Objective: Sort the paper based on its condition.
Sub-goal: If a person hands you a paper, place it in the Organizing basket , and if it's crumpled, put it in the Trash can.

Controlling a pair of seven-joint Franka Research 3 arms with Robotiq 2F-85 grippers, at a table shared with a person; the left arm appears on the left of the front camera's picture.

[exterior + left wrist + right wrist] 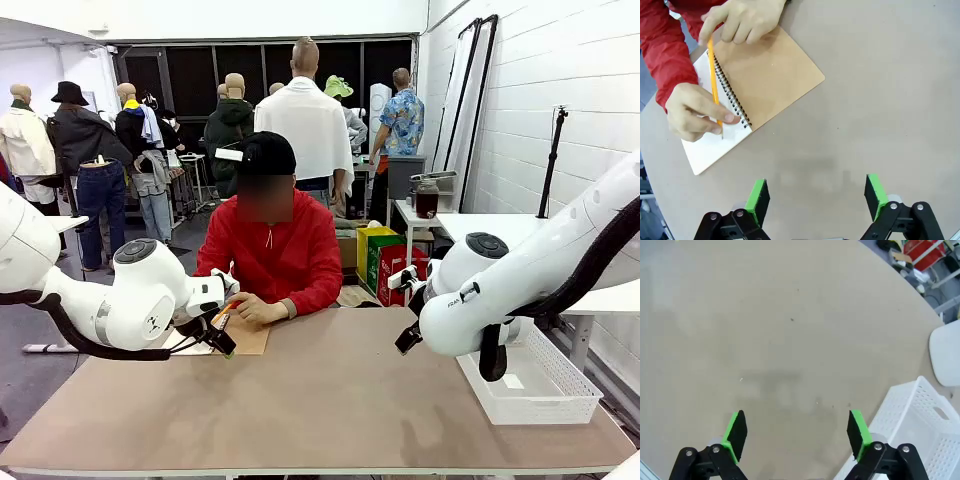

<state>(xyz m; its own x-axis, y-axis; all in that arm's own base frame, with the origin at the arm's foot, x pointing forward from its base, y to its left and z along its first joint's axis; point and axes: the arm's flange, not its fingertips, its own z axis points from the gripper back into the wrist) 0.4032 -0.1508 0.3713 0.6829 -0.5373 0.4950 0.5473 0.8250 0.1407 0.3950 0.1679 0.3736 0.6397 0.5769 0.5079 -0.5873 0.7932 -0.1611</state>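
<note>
Loose paper is out of view. A spiral notebook [770, 75] with a brown kraft cover lies open on the table's far left [245, 338], its white page [710, 150] under the person's hand [692, 112]. That hand holds an orange pencil [714, 82] on the page; the other hand [742, 20] rests on the cover's top. My left gripper [816, 186] hovers open over bare table just short of the notebook [222, 340], holding nothing. My right gripper [796, 420] hangs open and empty above the table's right part [408, 340].
A white mesh basket [530, 385] stands at the table's right edge, close beside the right gripper [920, 415]. The person in a red top [275, 255] sits at the far side. Bare brown tabletop [330, 400] spreads between the arms.
</note>
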